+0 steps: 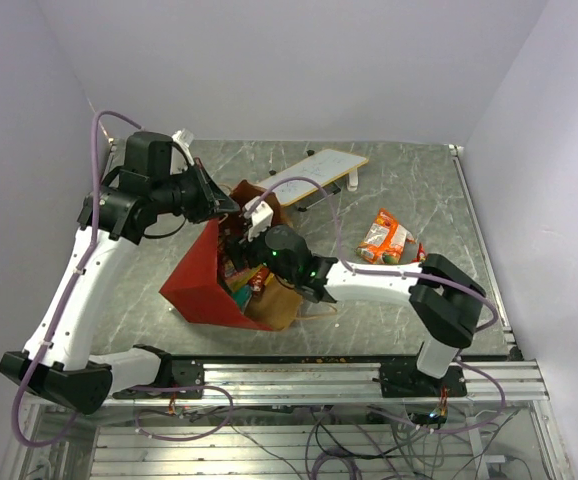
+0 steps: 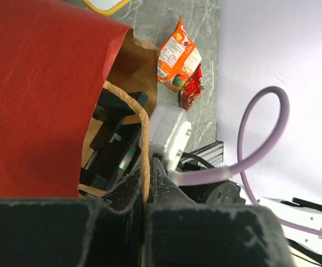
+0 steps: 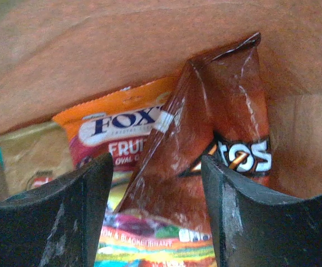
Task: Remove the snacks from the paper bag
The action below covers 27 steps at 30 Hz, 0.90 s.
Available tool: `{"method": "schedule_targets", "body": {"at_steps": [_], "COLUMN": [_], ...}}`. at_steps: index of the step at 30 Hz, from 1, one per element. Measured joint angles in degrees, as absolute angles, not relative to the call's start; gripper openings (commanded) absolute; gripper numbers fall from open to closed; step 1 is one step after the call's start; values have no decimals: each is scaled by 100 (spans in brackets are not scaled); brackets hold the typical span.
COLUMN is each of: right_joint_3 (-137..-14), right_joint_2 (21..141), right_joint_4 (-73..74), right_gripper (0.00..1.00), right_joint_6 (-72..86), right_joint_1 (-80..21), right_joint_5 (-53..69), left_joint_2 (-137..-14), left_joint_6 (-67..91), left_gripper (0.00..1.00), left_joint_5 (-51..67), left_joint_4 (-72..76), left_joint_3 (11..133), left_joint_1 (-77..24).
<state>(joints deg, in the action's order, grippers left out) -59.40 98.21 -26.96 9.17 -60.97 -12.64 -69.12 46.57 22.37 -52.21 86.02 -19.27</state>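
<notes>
reaching into the bag (image 1: pixel 194 285), your right gripper (image 3: pixel 155 167) is spread wide, the doritos packet (image 3: pixel 222 111) dead ahead between its fingers, long axis upright, top tipped right. your left gripper (image 2: pixel 146 186) pinches the bag's string handle. readable: "tos" there, "fox's", "fru" on the orange pack (image 3: pixel 116 130) just left.

Claw (image 3: pixel 154 167) spread wide, facing Doritos packet (image 3: pixel 222 105) inside paper bag (image 3: pixel 94 50).

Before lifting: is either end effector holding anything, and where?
The left end effector pinches the paper bag at its string handle; the right end effector holds nothing.
</notes>
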Motion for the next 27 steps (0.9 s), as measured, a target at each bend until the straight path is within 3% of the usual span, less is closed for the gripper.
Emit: {"method": "schedule_targets", "body": {"at_steps": [5, 9, 17, 27], "right_joint_3": [-6239, -6536, -6523, -5916], "right_joint_2": [10274, 10648, 10571, 8875], "right_joint_4": [-2884, -2864, -2600, -2014], "right_gripper": [60, 33, 0, 0], "right_joint_6": [1009, 963, 921, 1214], "right_joint_1": [-6097, -6097, -6104, -6093], "right_joint_5": [-1682, -1975, -2082, -1369], "left_joint_2": [-7057, -7146, -7157, -7017], "left_joint_6": [4388, 4213, 4095, 4206], "left_gripper": [7, 7, 7, 7], "left_joint_5": [2235, 2233, 2224, 2174], "left_joint_4": [-5443, -5666, -5843, -5800], "left_joint_3": [8903, 9065, 9157, 9067], "left_joint_1": [-1927, -1927, -1927, -1916]}}
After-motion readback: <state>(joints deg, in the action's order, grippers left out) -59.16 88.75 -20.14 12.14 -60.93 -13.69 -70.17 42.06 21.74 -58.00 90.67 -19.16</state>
